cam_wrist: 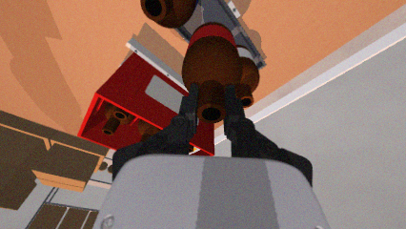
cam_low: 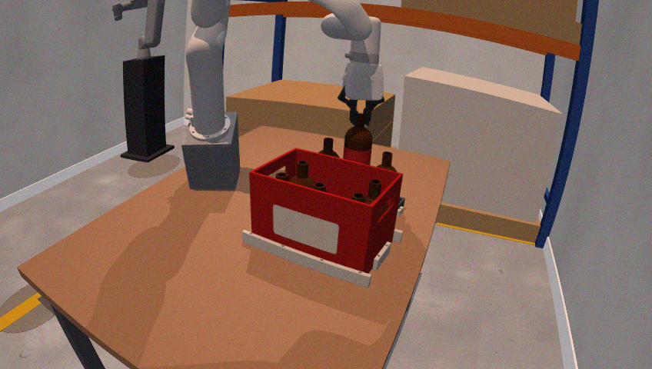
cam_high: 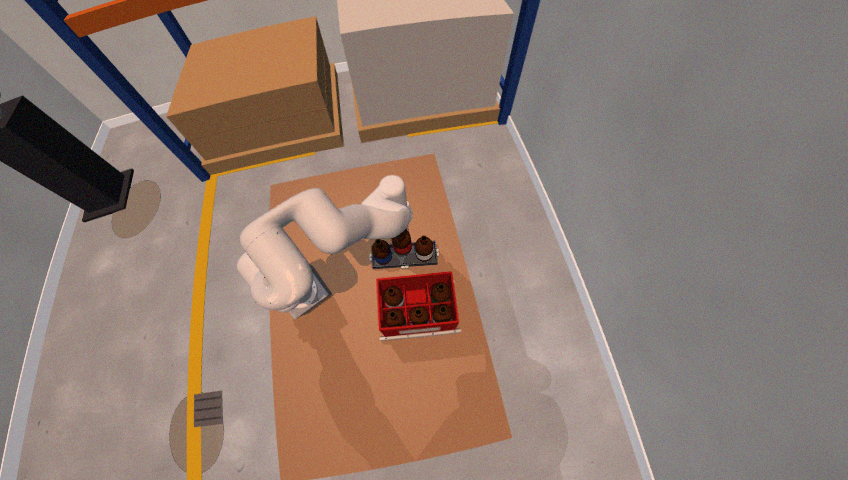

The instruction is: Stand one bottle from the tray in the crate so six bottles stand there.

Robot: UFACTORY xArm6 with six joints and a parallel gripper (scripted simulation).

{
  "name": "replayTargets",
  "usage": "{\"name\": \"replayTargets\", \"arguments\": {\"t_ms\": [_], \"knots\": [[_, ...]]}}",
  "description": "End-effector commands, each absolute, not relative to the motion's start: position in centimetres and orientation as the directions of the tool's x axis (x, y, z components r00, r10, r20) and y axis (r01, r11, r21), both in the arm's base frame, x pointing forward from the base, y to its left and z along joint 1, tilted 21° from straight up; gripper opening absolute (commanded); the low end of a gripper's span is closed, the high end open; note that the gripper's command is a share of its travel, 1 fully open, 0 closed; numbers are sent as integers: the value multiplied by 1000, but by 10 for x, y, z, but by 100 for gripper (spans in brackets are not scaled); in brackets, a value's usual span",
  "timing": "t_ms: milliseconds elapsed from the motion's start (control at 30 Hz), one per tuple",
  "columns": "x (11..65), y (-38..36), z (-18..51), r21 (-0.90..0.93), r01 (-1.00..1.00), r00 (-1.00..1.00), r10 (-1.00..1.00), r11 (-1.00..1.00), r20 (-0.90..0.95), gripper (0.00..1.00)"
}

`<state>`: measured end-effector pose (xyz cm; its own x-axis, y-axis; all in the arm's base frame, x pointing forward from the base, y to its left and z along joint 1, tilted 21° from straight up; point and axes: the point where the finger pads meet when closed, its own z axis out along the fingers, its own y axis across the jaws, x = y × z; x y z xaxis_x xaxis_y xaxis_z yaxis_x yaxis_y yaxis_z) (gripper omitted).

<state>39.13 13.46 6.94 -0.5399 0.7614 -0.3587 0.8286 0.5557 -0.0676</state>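
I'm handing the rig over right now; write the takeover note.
Gripper: shut on the neck of the red-banded bottle, raised above the tray.
Tray: blue-banded bottle and white-banded bottle upright.
Red crate: five bottles standing; back-row middle cell vacant.
Done: bottle grasped and raised.
Left: carry it over the vacant cell, lower it in upright, open the fingers, withdraw. Crate and tray must not shift.
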Motion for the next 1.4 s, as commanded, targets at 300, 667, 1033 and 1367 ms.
{"name": "replayTargets", "arguments": {"t_ms": [300, 667, 1033, 1367], "knots": [[390, 140, 84, -63, 828, -539, 762, 557, -359, 0], [389, 144, 94, -63, 828, -539, 762, 557, -359, 0], [388, 146, 100, -63, 828, -539, 762, 557, -359, 0], [388, 147, 102, -63, 828, -539, 762, 557, -359, 0]]}}
